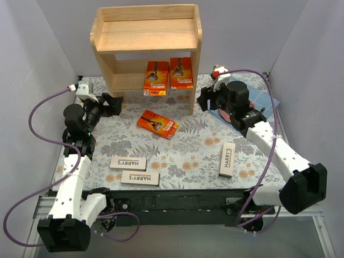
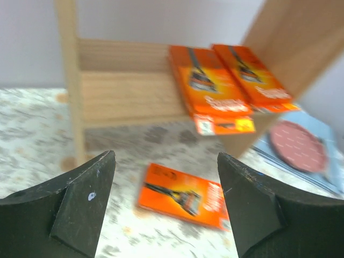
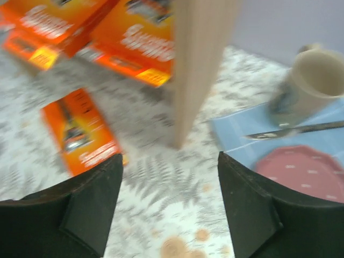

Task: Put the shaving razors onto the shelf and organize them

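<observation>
Razors: six packs in view. Orange pack 1 (image 1: 156, 78) and orange pack 2 (image 1: 181, 72) sit side by side on the right half of the lower tier of the shelf (image 1: 145, 37). Their near ends jut past the front edge; flat or leaning, cannot tell. Orange pack 3 (image 1: 157, 123) lies flat and skewed on the cloth (image 1: 188, 145) in front of the shelf. Box A (image 1: 128, 163) and box B (image 1: 140, 178) lie near the left arm, parallel and just apart. Box C (image 1: 227, 159) lies near the right arm.

Surroundings: a blue mat (image 1: 266, 102) lies right of the shelf and carries a mug (image 3: 312, 83), a knife (image 3: 295, 129) and a pink dotted plate (image 3: 306, 172). The right front post (image 3: 196, 70) stands between the right gripper (image 1: 204, 101) and the shelved packs. The left gripper (image 1: 115, 105) hangs by the shelf's left leg, facing pack 3.

Both grippers: jaws wide apart, nothing between them.

Materials:
- Shelf: pale wood with visible grain, raised side and back rails.
- Orange packs: flat card rectangles with a razor picture.
- Boxes: long, narrow and white, lettered "HARRY'S".
- Cloth: grey leaf print with orange blooms.
- Fingers: black wedges.
</observation>
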{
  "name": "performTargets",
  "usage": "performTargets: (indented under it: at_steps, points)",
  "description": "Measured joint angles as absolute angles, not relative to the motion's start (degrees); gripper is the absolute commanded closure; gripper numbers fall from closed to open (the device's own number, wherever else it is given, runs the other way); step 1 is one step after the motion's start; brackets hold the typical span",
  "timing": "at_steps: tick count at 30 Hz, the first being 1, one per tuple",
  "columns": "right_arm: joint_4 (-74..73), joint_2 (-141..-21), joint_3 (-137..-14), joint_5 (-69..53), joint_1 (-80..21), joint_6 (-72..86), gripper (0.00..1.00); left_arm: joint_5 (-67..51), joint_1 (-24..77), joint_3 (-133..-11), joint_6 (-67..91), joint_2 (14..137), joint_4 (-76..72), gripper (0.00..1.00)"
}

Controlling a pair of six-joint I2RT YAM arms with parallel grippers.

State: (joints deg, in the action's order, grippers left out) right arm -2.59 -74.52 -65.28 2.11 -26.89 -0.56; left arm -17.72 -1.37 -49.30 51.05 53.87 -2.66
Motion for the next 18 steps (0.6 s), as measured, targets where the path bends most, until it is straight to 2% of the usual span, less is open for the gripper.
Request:
performTargets:
  at_steps: [4, 9, 14, 18]
  points:
    - [-3.38, -77.41, -62.24, -11.62, -27.09, 5.61, 0.30, -26.57, -1.37, -45.34, 55.81, 51.68, 2.24, 0.26]
    - [1.41, -88.01, -55.75, -26.33, -27.88, 15.68, 0.32, -33.45, 2.68, -37.01, 60.71, 56.95, 5.56, 0.29]
    - [8.58, -94.80, -49.89, -31.16, -27.97, 27.46, 0.34, -36.03, 10.70, -30.24, 66.37, 60.58, 1.83, 0.32]
    - [17.06, -99.48, -49.63, -32.08, -27.99, 36.05, 0.36, -37.30, 11.38, -25.30, 71.42, 63.72, -2.46, 0.32]
